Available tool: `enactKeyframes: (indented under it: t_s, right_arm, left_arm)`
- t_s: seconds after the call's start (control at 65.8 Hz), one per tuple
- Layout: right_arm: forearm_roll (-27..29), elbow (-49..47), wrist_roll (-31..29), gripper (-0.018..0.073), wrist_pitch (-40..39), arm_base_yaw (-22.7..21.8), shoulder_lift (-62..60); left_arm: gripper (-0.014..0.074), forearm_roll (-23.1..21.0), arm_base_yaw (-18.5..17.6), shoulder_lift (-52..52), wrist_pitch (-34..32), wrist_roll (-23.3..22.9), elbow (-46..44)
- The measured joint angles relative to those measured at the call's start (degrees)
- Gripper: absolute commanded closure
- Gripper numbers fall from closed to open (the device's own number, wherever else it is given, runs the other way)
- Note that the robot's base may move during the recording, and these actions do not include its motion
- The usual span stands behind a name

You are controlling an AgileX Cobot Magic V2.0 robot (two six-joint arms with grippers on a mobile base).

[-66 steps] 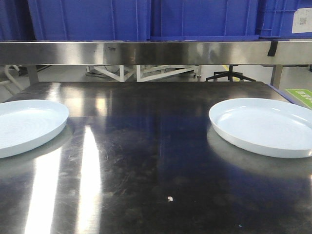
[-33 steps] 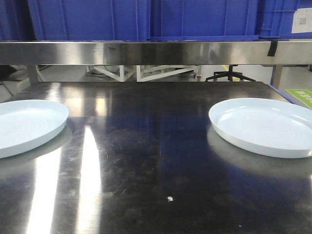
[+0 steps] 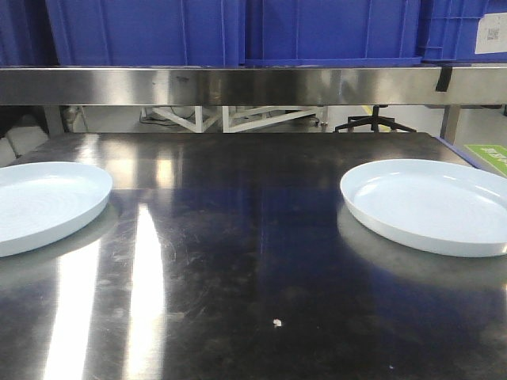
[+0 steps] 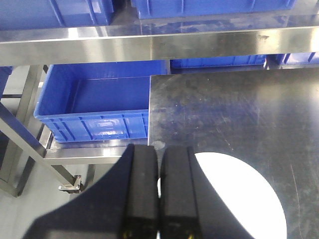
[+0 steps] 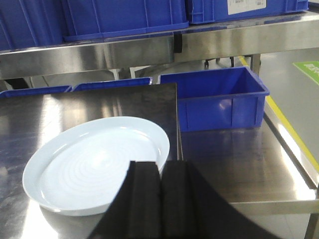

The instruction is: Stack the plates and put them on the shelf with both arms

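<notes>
While both plates lie flat and well apart on the dark steel table (image 3: pixel 253 269), neither gripper holds anything. In the front view the left plate (image 3: pixel 43 202) sits at the left edge of the frame and the right plate (image 3: pixel 428 206) at the right edge, each cut off by the border. A steel shelf (image 3: pixel 253 85) carrying blue bins (image 3: pixel 238 32) runs across the top.

From the left wrist view, the left gripper (image 4: pixel 159 152) rises from the bottom centre with its two black fingers (image 4: pixel 142 189) pressed flat together, only a thin seam between them. The left plate (image 4: pixel 239 199) shows as a bright white disc at the lower right, its left edge hidden behind the fingers. A blue crate (image 4: pixel 94 99) stands beyond the table's corner at the middle left.

From the right wrist view, the right gripper (image 5: pixel 160 167) is likewise closed up tight at the bottom centre. The right plate (image 5: pixel 94 164) fills the lower left, and its near right rim runs behind the fingertips. Another blue crate (image 5: pixel 219 97) sits to the right of the table's edge.
</notes>
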Motion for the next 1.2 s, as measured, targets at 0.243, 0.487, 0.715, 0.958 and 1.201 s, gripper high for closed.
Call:
enactKeyframes:
  t_s: [0.243,0.487,0.715,0.958,1.201]
  right_arm:
    - [1.25,-0.26,1.2,0.0504,-7.37,0.0,0.0]
    - [-0.91,-19.25,-0.57,0.0504,13.65,0.0,8.66]
    - [-2.2,-44.48,-1.41,0.0504,25.96,0.0,36.38]
    - [-2.2,-55.17,-1.5,0.0504,30.5,0.0,56.44]
    - [-0.21,-55.45,-1.5,0.0504,30.31,0.0,61.46]
  left_arm:
    - [0.0508,-0.08,0.0,0.0,-0.13,0.0,0.0]
    - [0.0508,-0.46,0.0,0.0,0.01,0.0,0.0]
    - [0.0508,-1.4,0.0,0.0,1.43,0.0,0.0]
    - [0.0508,-1.75,0.0,0.0,1.55,0.0,-0.04]
    - [0.0508,-1.97,0.0,0.0,1.55,0.0,-0.13]
